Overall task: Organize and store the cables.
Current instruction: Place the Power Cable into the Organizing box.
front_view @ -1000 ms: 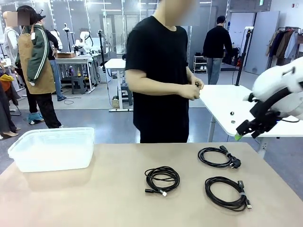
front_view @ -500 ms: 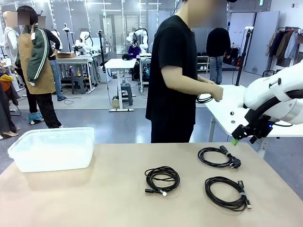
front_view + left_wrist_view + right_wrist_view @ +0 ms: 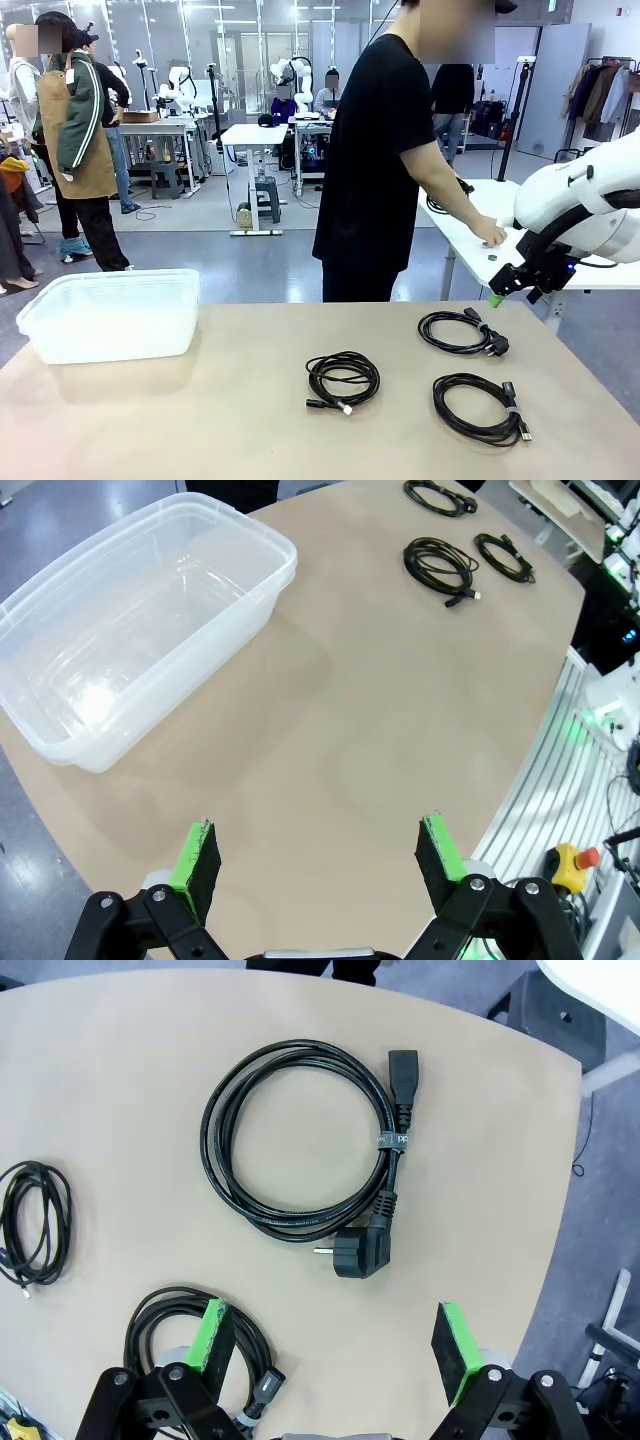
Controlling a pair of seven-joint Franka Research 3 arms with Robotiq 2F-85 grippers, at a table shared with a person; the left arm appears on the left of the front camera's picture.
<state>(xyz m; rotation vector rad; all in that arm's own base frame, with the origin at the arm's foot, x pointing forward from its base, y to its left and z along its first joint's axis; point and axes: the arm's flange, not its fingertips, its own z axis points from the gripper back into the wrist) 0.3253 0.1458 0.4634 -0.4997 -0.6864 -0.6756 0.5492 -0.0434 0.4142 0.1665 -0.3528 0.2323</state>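
We see three coiled black cables (image 3: 345,358) on the tan surface (image 3: 200,420), well right of the clear plastic bin (image 3: 110,345). Our left tool (image 3: 318,852) and right tool (image 3: 332,1336) are both spread wide, gripping nothing.

One cable (image 3: 175,1295) near the table's (image 3: 120,1080) right corner sat in full view beyond the pads of the right gripper (image 3: 332,1345), lower loops seen.
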